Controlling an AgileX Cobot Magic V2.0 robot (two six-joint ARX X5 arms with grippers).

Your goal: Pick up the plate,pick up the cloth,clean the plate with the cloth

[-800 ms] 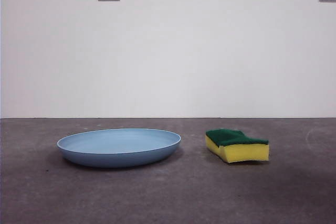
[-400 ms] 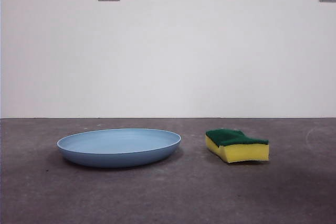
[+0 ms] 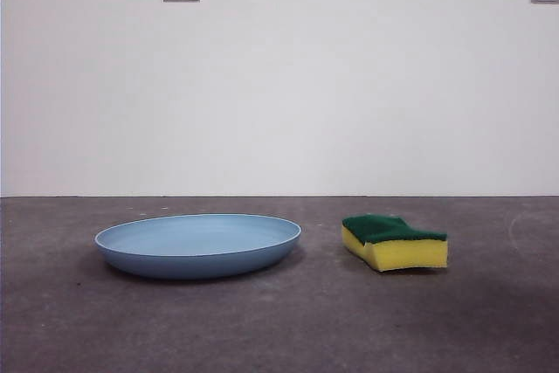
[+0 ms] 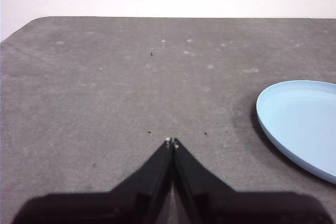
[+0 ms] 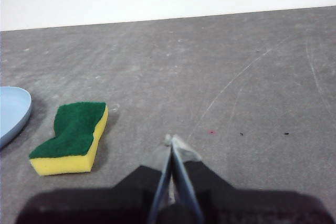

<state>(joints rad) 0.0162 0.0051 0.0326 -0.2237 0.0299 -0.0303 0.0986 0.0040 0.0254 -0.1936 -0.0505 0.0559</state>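
Table [image 3: 279, 329] of grey, rough surface carries both things. The large round light-blue plastic plate [image 3: 198, 245] lies flat on it, and the small wavy yellow foam sponge with a dark green top [image 3: 395, 242] lies near it, apart from its rim. The left gripper [image 4: 171, 142] and the right gripper [image 5: 170, 141] hover with jaws closed on nothing. No step is done yet: lifting the plate, taking the sponge and wiping all remain.

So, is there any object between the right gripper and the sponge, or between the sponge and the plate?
Nothing visible. Only bare table lies between the shut right gripper and the sponge, and between the sponge and the plate.
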